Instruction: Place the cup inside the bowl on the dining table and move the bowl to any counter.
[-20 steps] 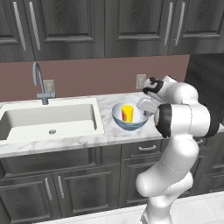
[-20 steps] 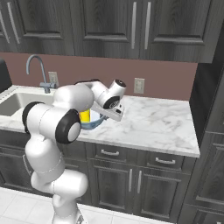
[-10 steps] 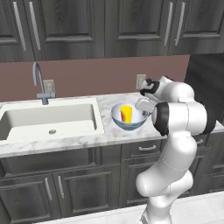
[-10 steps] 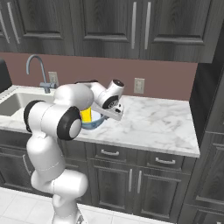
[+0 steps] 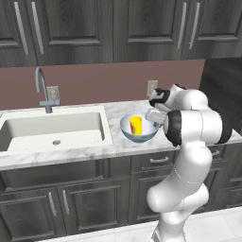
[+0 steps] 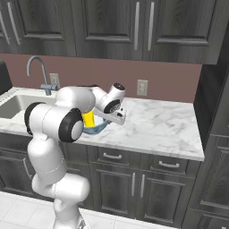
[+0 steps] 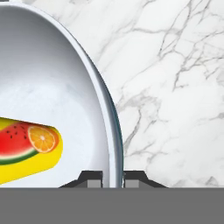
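on the counter [image 5: 85, 151], right of the sink [image 5: 52, 130] and toward its front edge, the bowl [image 5: 138, 128] sits a little lower than a second ago, the cup [image 5: 135, 124] inside it. the gripper [image 7: 112, 178] still pinches the bowl's rim between its fingers. bowl and cup have shifted only a little, so the carry looks finished; letting go is likely all that remains.

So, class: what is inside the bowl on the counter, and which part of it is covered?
The yellow cup stands inside the bowl, its fruit picture showing in the hand view. The gripper pinches the bowl's rim. In the right base view the arm covers part of both.
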Controlling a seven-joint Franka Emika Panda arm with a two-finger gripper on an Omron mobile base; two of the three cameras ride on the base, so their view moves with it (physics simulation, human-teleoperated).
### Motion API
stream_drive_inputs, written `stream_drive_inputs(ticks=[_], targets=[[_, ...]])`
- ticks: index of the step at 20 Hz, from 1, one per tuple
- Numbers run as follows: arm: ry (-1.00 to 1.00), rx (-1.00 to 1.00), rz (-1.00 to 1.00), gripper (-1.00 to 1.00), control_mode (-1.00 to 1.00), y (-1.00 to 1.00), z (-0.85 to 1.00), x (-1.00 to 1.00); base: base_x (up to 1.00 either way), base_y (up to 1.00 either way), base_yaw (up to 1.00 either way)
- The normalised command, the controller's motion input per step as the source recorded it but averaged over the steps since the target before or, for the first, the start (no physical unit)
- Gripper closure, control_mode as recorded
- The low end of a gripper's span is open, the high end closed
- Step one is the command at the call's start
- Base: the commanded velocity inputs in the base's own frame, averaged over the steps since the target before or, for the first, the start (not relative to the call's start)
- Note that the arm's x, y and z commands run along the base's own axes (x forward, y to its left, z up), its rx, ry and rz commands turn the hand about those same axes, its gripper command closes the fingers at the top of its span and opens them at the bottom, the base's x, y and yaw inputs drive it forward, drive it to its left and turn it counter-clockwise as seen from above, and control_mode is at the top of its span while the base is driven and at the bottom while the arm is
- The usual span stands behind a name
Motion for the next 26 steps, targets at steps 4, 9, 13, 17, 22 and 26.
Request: stream_drive_inputs(ticks=[4,9,13,17,22,26], targets=[[0.0,-0.03,-0.03,1.0,-1.0,0.0,-0.08,0.04,0.0,0.0,0.0],[0.0,-0.03,-0.03,1.0,-1.0,0.0,-0.11,0.09,0.0,0.0,0.0],[0.0,-0.03,-0.03,1.0,-1.0,0.0,-0.16,0.06,0.0,0.0,0.0],[0.0,-0.03,-0.04,1.0,-1.0,0.0,-0.22,0.1,0.0,0.0,0.0],[0.0,-0.01,-0.03,1.0,-1.0,0.0,-0.1,0.11,0.0,0.0,0.0],[0.0,0.0,0.0,1.0,-1.0,0.0,0.0,-0.04,0.0,0.0,0.0]])
